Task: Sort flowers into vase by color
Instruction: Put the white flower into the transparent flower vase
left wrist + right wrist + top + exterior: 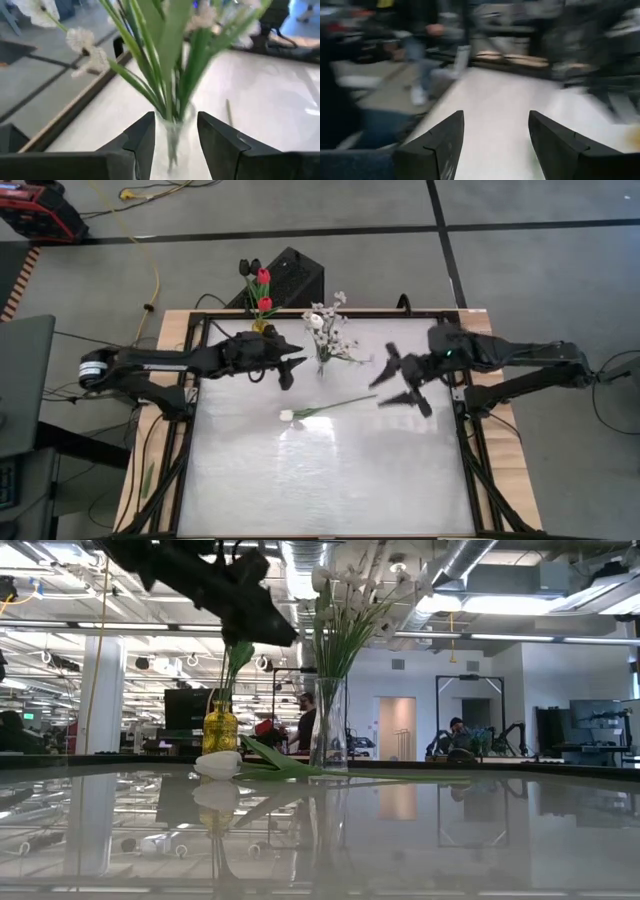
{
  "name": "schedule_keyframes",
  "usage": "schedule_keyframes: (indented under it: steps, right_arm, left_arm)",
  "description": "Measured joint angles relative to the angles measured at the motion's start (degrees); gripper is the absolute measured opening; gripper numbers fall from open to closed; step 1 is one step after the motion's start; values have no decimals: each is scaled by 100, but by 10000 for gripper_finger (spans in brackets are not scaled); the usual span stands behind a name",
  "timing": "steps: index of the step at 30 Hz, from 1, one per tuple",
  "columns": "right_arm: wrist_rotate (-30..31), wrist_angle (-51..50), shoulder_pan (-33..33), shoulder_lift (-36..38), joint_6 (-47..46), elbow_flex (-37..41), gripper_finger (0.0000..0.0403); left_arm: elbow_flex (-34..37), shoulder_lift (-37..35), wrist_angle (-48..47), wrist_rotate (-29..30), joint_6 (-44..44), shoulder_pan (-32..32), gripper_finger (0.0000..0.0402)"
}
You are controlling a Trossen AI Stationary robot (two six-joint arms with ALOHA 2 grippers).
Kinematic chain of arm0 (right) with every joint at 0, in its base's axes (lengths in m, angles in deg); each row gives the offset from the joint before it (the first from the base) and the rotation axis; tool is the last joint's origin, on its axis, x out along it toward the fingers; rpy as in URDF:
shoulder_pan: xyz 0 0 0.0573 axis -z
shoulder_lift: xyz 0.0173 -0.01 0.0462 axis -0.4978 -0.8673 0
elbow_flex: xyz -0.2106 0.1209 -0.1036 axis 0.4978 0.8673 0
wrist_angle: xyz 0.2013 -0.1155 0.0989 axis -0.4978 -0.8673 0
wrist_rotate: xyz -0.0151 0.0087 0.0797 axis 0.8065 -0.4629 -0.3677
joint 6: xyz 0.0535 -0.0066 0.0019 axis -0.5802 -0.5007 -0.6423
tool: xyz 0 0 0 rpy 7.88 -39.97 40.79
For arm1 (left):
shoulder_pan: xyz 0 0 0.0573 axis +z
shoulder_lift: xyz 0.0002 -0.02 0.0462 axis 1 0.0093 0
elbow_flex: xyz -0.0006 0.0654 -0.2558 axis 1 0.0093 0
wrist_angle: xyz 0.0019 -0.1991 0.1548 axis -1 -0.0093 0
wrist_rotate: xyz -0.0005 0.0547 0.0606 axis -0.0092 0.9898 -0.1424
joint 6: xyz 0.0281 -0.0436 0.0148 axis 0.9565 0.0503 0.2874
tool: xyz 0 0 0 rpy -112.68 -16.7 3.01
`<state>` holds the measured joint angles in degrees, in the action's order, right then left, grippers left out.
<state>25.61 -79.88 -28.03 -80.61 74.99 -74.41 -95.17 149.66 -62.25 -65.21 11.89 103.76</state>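
So nearest the camera on the table (330,480) there's one white flower (288,416) lying flat, stem (340,405) running off toward the right side, nothing touching it. Right hand (400,380) hangs just past the stem's far end, fingers spread wide, holding nothing. Left hand (292,366) sits a bit further back, fingers parted too and empty, pointed at the clear vase (323,363), which stands just beside it with white blooms and leafy sprigs in it. Furthest back, at the table's rear edge, a yellow vase (259,326) holds the red flowers (263,278) and two dark ones (246,267).
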Motion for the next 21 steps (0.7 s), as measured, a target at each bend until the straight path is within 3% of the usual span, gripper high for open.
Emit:
schedule_keyframes:
  steps: [2,7,12,15,18,21]
  right_arm:
    - [-346,12,-247,-161,-72,-2,248]
    - [-427,-181,-1077,-981,-85,0,248]
    - [152,-486,-1725,-2024,-90,0,248]
    - [875,-431,-1915,-2746,-153,2,248]
    - [1140,-111,-1881,-3428,-171,4,248]
    - [1532,499,-1679,-3949,-175,4,240]
  left_arm:
    - [-88,-244,-535,-7,-87,-106,135]
    - [-92,-680,-1475,38,-624,-570,135]
    - [229,-685,-1966,531,-1176,-1482,135]
    - [617,-553,-1648,1052,-1347,-2078,135]
    - [1075,-390,-939,1539,-1455,-2555,135]
    - [1501,-238,-64,1669,-1495,-2840,135]
